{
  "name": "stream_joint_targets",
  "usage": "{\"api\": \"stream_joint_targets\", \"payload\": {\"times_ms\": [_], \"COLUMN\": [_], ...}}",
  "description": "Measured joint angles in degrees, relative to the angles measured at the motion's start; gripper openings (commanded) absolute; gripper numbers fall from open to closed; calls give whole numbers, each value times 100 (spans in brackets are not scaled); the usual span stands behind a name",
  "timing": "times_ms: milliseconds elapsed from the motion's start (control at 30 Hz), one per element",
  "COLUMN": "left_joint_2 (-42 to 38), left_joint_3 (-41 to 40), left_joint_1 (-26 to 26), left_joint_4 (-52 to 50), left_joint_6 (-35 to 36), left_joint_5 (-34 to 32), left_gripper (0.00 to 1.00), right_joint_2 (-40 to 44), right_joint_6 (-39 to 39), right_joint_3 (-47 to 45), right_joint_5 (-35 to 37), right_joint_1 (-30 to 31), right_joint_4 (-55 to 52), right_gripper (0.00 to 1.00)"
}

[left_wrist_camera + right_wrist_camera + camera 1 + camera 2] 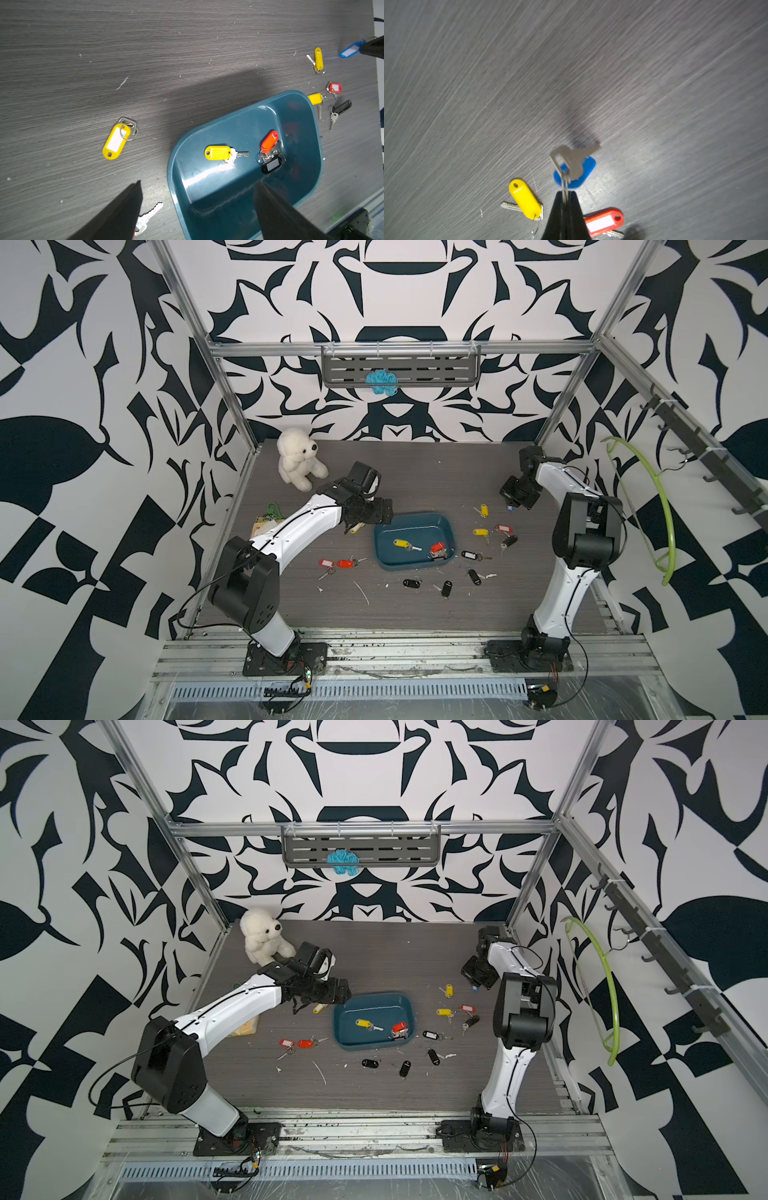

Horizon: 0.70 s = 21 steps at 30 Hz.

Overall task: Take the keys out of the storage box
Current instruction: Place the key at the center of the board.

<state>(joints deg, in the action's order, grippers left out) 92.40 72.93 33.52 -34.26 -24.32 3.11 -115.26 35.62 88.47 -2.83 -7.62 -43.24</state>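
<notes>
Left gripper (pixel 352 527), top view: jaws spread beside shallow teal plastic storage box (pixel 415 565); white plush bear (pixel 297 462) behind.
Left wrist: yellow-, red-, black-tagged silver keys (pixel 217 152) inside box; others scattered outside.
Right wrist: right gripper (pixel 565 197) pinches ring of blue-tagged key (pixel 574 160).

A white plush bear (pixel 300 458) is sitting upright at the far left corner of the dark wood-grain worktop (pixel 432 472). A fluffy blue tuft (pixel 381 382) is lying on the grey slotted shelf (pixel 457 375), which is hanging from the back rail. A lime-green hanger (pixel 668 522) is dangling from the hook rail (pixel 706 450) along the right wall. Small white flecks are lying scattered across the worktop's front.
</notes>
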Motion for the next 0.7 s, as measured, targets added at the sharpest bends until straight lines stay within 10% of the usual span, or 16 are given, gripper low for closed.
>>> {"api": "stream_joint_targets", "payload": {"times_ms": [200,700], "left_joint_2": [-20,516], "left_joint_3": [46,968], "left_joint_1": [103,975], "left_joint_4": [-133,-527], "left_joint_6": [85,813], "left_joint_5": [-17,-328], "left_gripper": [93,87], "right_joint_2": [-7,2468], "right_joint_6": [-63,-33], "right_joint_3": [-380,-1818], "right_joint_5": [-238,-472], "right_joint_1": [0,1086], "right_joint_4": [66,146], "right_gripper": [58,47]}}
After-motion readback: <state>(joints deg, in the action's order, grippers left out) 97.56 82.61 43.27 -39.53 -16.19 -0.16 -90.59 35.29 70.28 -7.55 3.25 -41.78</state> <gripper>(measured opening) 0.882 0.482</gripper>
